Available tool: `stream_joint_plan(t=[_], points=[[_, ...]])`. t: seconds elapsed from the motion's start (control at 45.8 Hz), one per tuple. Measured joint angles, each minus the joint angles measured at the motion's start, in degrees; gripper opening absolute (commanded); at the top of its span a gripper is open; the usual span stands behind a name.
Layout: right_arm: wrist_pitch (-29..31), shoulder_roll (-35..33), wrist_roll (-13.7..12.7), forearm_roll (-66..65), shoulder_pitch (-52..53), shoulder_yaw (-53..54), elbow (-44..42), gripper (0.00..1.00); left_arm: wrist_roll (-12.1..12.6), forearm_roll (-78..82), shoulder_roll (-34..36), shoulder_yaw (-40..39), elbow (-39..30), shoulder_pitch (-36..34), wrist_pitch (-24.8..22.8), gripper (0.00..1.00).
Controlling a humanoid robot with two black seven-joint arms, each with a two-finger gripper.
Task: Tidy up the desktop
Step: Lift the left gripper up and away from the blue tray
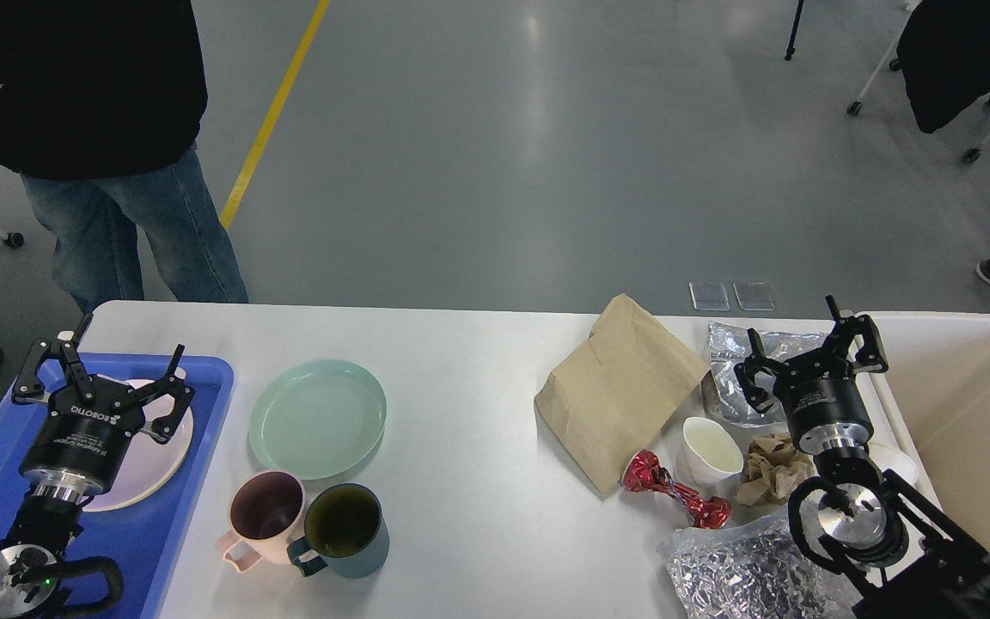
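The white desktop (469,404) spans the view. On it stand a pale green plate (317,419), a pink mug (261,513) and a dark teal mug (344,530). Further right lie a brown paper bag (620,391), a red foil wrapper (675,499), a white cup (710,449), crumpled brown paper (774,473) and two silver foil bags (731,567) (731,357). My left gripper (98,374) is open above a pinkish plate (144,456) in the blue tray (203,387). My right gripper (809,357) is open and empty above the far foil bag.
A cream-white bin (968,430) stands at the right end of the table. A person in jeans (125,232) stands behind the table's far left corner. Chairs (959,77) are on the floor at the far right.
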Motion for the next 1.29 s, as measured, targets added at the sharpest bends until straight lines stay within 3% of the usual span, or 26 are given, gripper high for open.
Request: stream_joint_plan(t=[0.393,0.525,0.612,0.809,0.918,1.115,1.289], points=[[0.0,0.0,0.0,0.0,0.0,0.0,0.0,1.0,-0.5,-0.5,0.4,-1.0,3.8,1.2,-0.2,0.97],[0.0,0.0,0.0,0.0,0.0,0.0,0.0,1.0,-0.8,-0.5,3.7,0.2,4.5,0.7,-0.4,0.97],[0.0,0.0,0.0,0.0,0.0,0.0,0.0,1.0,-0.8,-0.3,9.3,5.1,5.8,-1.9,-0.4,0.97],[0.0,0.0,0.0,0.0,0.0,0.0,0.0,1.0,-0.7,0.0,26.7,32.8,7.7,-18.3,-1.0,0.97],[0.0,0.0,0.0,0.0,0.0,0.0,0.0,1.0,-0.8,0.0,33.0,47.4,7.7,-28.8,-1.5,0.97],[0.0,0.0,0.0,0.0,0.0,0.0,0.1,1.0,-0.1,0.2,36.3,71.7,7.4,-47.4,-2.2,0.97],[0.0,0.0,0.0,0.0,0.0,0.0,0.1,1.0,0.0,0.5,34.9,99.5,6.1,-69.6,-2.5,0.97]])
